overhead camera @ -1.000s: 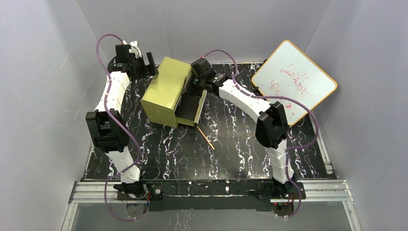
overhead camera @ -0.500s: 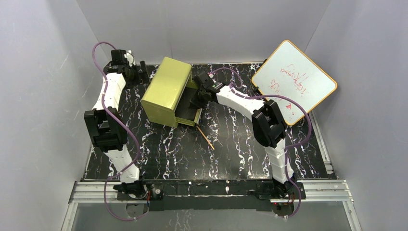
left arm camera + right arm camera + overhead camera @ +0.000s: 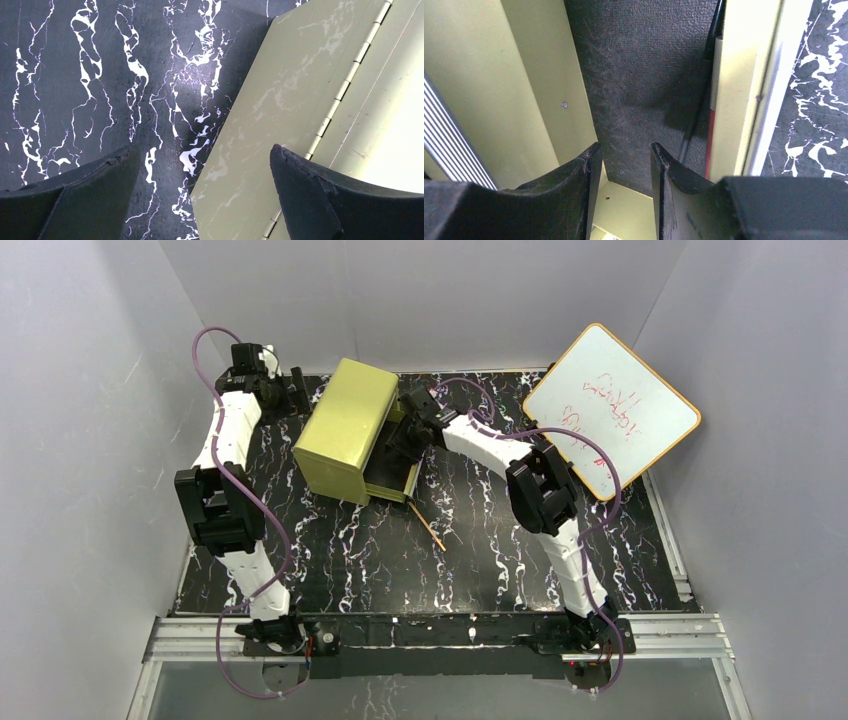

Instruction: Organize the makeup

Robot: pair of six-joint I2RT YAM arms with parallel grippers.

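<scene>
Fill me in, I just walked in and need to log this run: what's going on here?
Two robot arms are tidying makeup into a green box with its drawer pulled out. The right pincer hangs over the drawer, jaws slightly apart and empty. A dark red pencil lies inside along the drawer's wall. A gold pencil lies on the table in front of the drawer. The left pincer is wide open by the box's far left corner, holding nothing.

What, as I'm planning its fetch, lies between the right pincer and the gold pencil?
In the top view, the drawer's wall stands between right pincer and gold pencil.
</scene>
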